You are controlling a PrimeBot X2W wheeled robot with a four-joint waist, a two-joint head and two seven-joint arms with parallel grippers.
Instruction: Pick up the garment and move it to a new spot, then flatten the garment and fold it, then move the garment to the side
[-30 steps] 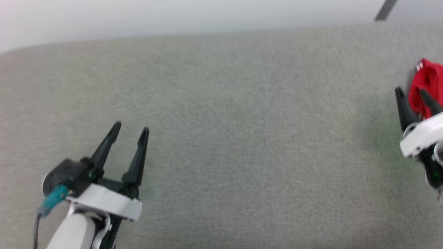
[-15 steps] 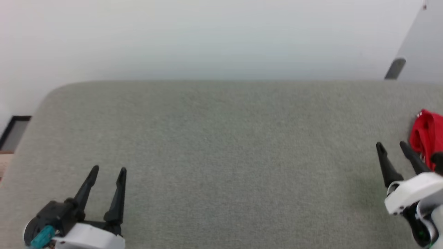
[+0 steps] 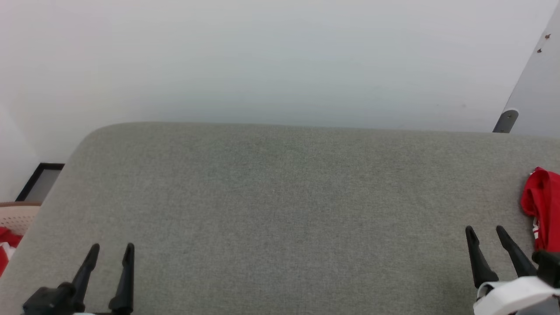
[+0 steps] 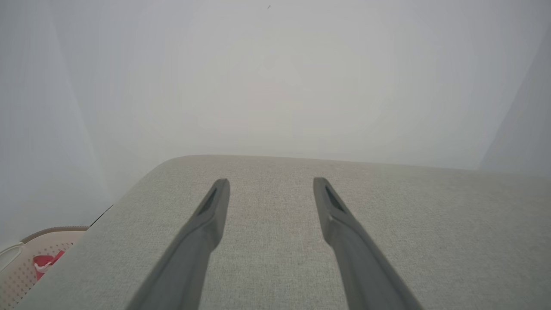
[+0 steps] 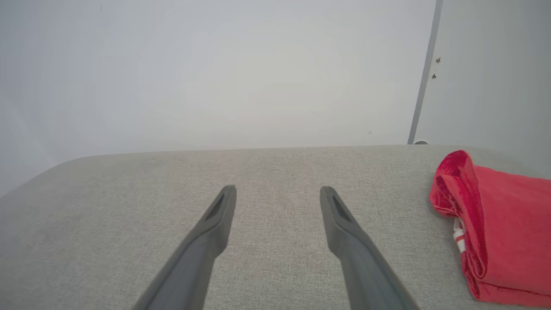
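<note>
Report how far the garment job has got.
Done, apparently: the red jersey lies folded at the grey padded surface's right edge. In hand: nothing; left gripper and right gripper are open, empty, apart from it. Left: seemingly nothing.

Both my jaws stand wide over a broad grey woven-fabric surface [image 3: 280,197].
My left gripper [image 3: 112,247], long dark fingers parted and empty, sits low at my left; my right gripper [image 3: 484,229] is spread equally wide, holding nothing. A red jersey garment with white-and-red striped trim [image 3: 541,203] lies on the surface just beside its outer finger, not touching. Off the left corner shows a pale perforated basket [image 3: 15,216].
</note>
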